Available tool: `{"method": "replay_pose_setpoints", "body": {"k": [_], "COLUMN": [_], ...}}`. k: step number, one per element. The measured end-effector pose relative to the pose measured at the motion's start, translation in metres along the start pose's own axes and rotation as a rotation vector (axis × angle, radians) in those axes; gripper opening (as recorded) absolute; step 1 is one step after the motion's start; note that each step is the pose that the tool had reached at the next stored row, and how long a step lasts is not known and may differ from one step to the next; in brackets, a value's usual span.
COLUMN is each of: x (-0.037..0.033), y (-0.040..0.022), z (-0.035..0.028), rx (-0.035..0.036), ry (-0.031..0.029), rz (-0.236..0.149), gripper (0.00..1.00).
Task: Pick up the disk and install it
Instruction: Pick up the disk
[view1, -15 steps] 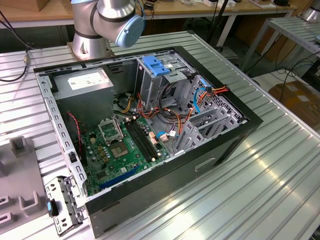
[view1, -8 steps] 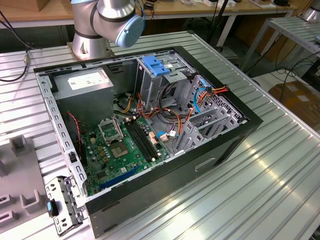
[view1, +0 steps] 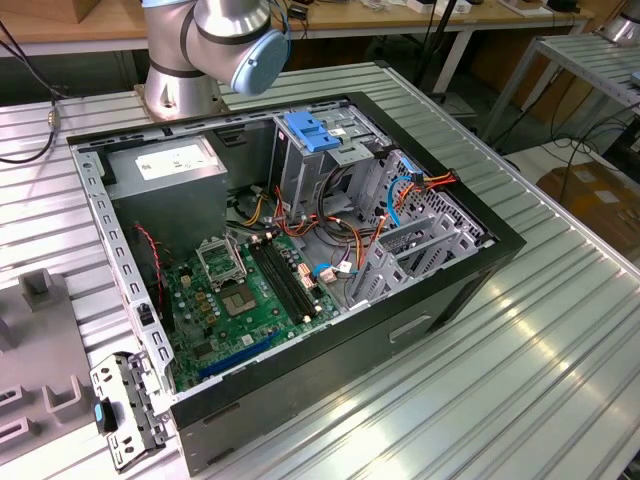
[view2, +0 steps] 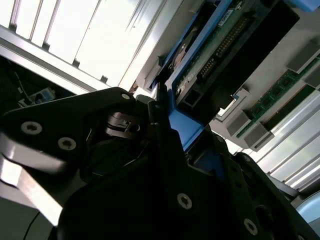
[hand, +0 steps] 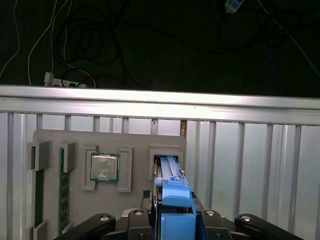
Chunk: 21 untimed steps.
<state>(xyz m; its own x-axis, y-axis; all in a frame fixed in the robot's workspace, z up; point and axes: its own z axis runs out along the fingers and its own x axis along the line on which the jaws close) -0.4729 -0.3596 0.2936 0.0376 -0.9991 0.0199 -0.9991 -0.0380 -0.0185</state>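
Note:
The disk (hand: 175, 192) stands on edge in its blue plastic carrier, its far end at a slot of the grey fixture tray (hand: 135, 140). I cannot tell whether it has left the slot. My gripper (hand: 176, 207) is shut on the disk's near end, a black finger tight on each side of the carrier. In the second wrist view the disk (view2: 220, 40) shows its green circuit board and connector, with a black finger (view2: 159, 117) of my gripper (view2: 167, 125) against the blue frame. The open computer case (view1: 500, 240) lies on the table, with a grey drive cage (view1: 335, 165).
The fixture tray also holds a processor chip (hand: 105, 167) and a memory stick (hand: 62, 190). Inside the case are a power-supply box (view1: 165, 165), a green motherboard (view1: 250, 290), loose cables and a blue clip (view1: 313, 133) on the cage. The arm's base (view1: 180, 80) stands behind the case.

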Motion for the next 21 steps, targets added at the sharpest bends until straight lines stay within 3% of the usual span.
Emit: {"method": "replay_pose_setpoints", "body": {"k": [3,15,21], "x": [0.0001,0.0,0.0001], "y": [0.0,-0.0001,-0.0002], "z": [0.0,0.0,-0.0033], "rx": [-0.0004,-0.0004,-0.0005], "ry": [0.0009,0.001,0.001], "rz": [0.017,0.026,0.026], "gripper": [0.38,0.37,0.37]}}
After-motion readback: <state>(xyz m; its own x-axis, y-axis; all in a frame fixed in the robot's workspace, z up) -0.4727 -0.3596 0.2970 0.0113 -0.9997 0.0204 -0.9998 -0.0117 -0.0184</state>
